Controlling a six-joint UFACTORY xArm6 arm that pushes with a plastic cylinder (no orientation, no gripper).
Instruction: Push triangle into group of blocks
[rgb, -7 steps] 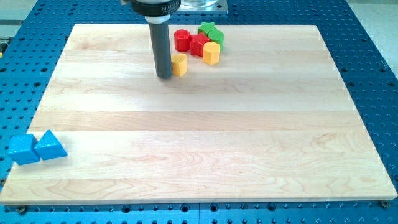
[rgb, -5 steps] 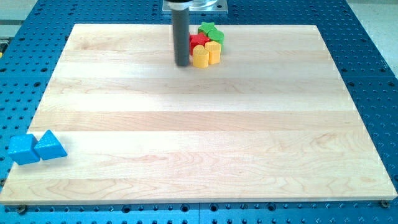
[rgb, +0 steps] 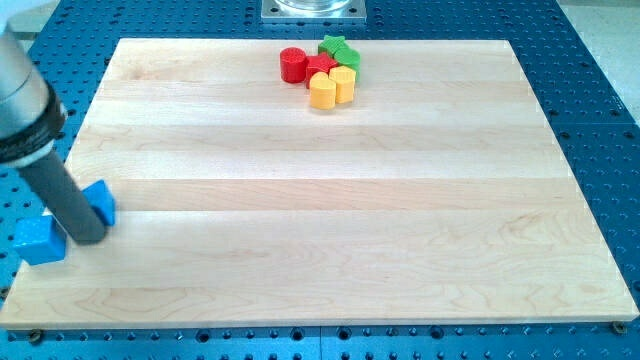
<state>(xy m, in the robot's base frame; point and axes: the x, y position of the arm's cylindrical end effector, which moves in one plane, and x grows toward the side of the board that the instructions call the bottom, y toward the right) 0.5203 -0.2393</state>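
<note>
My tip (rgb: 88, 238) is at the view's left edge of the wooden board (rgb: 320, 200), right against the blue triangle block (rgb: 101, 202), which lies just up and right of it and is partly hidden by the rod. A second blue block (rgb: 38, 241) sits just left of the tip at the board's edge. The group of blocks is at the view's top centre: a red cylinder (rgb: 292, 64), a red block (rgb: 318, 68), two green blocks (one star-like), and two yellow blocks (rgb: 323, 91) (rgb: 344, 83) packed together.
A blue perforated table (rgb: 600, 90) surrounds the board. A grey metal base plate (rgb: 313, 10) sits at the view's top centre, just behind the group.
The tip left the yellow block at the group and swung to the view's lower left. The blue triangle has shifted up and right, away from the other blue block.
</note>
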